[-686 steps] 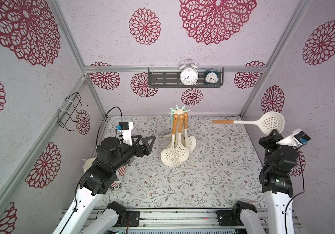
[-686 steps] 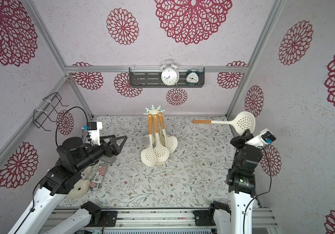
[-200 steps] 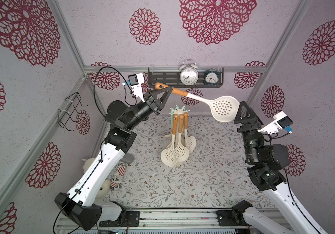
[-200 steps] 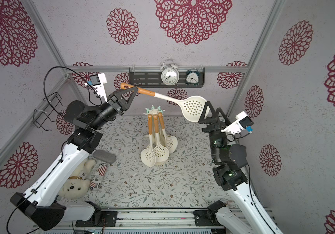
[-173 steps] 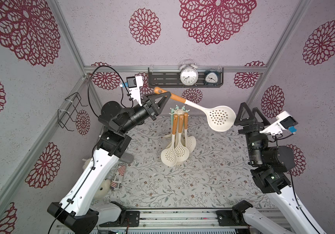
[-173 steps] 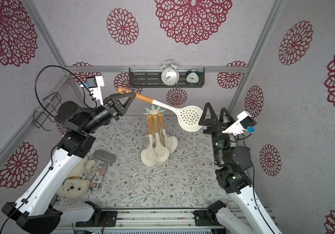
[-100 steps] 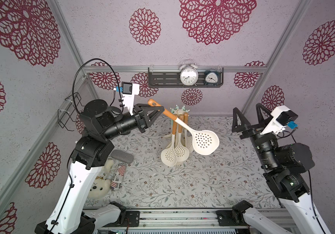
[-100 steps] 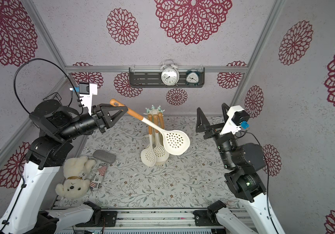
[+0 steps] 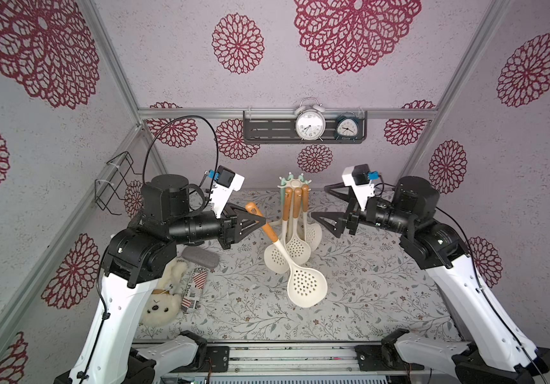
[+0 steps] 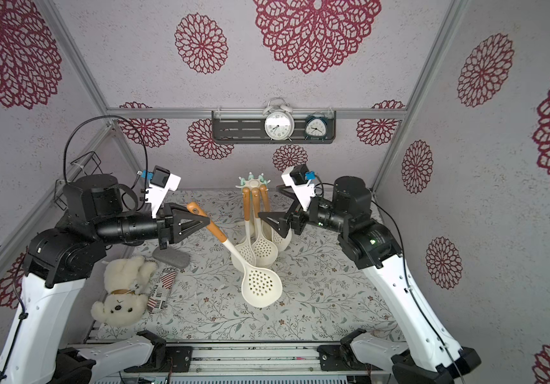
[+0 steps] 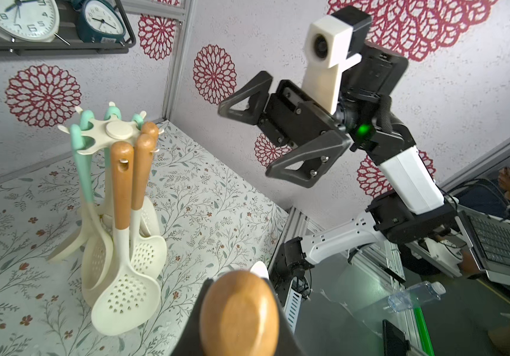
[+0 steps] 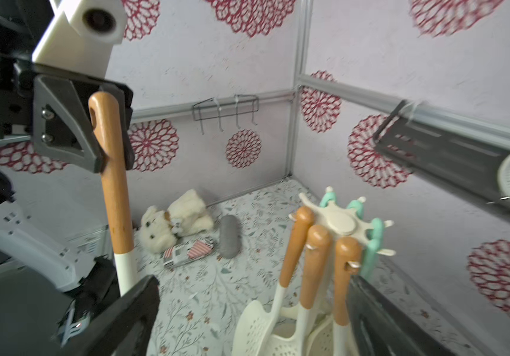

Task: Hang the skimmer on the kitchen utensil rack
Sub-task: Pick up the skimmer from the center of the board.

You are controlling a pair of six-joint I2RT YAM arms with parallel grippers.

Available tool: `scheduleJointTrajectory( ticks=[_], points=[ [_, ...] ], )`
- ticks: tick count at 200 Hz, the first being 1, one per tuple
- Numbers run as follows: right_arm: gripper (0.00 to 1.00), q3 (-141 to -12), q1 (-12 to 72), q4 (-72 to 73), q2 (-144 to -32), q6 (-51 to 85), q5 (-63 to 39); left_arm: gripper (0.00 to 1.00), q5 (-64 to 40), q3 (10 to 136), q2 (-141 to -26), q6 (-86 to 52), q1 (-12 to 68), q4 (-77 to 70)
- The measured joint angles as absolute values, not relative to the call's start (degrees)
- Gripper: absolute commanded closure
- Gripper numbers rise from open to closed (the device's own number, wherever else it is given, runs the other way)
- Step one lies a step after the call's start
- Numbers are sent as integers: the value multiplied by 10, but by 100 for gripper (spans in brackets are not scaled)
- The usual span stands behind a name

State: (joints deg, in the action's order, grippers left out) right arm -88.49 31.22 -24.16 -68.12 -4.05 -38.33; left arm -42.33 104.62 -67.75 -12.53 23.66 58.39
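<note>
Skimmer [image 9: 307, 287] hangs in the air just beside the kitchen utensil rack [image 9: 295, 183], on the left arm's side of it. Its perforated head points down, in front of the rack's base. Head clear of the worktop [image 9: 366, 299] or grazing it, can't tell from the top views.

Left gripper [image 9: 262, 220]: jaws clenched on the orange handle near its top end, by the hang hole [image 12: 93, 112]. Right gripper [image 9: 318, 202]: jaws released and spread wide, grasping nothing, on the rack's opposite side.

Probably light and stiff, with a thin plastic head. The smooth handle may twist in a narrow pinch, so the head could swing like a pendulum. Best hold is high on the handle but clear of the hole, so a free hook [image 11: 65, 128] on the rack's crown can pass through. Orange-handled utensils [image 9: 295, 212] already crowd the near hooks.
</note>
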Motion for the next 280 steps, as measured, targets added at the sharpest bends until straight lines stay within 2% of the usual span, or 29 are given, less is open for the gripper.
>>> scheduleJointTrajectory(
  ticks=[68,125,148,179,218,240,242,248,261,270,276,280],
  points=[
    [5,-874,455,-255,-702,-55,-430,100,-459,1064,-691,-101,237,586],
    [7,-798,484,-176,-705,-27,-438,100,-471,1065,-691,-96,237,577],
    [12,-777,489,-148,-705,-12,-442,100,-474,1065,-689,-94,237,577],
    [29,-762,491,-121,-705,6,-452,100,-476,1065,-680,-89,237,577],
    [68,-736,491,-84,-704,37,-470,100,-479,1064,-668,-83,237,576],
    [97,-716,491,-47,-700,51,-484,100,-462,1052,-657,-88,236,559],
    [100,-714,492,-42,-699,49,-489,97,-458,1050,-655,-91,236,557],
    [100,-708,495,-31,-695,52,-486,82,-460,1040,-651,-101,234,545],
    [100,-687,500,-1,-685,66,-472,36,-444,1013,-634,-121,236,512],
    [100,-672,502,19,-677,86,-445,12,-422,985,-616,-133,236,482],
    [100,-660,503,33,-671,98,-419,2,-402,962,-601,-143,236,455],
    [100,-653,504,42,-667,106,-401,1,-387,942,-587,-153,235,432]
  ],
)
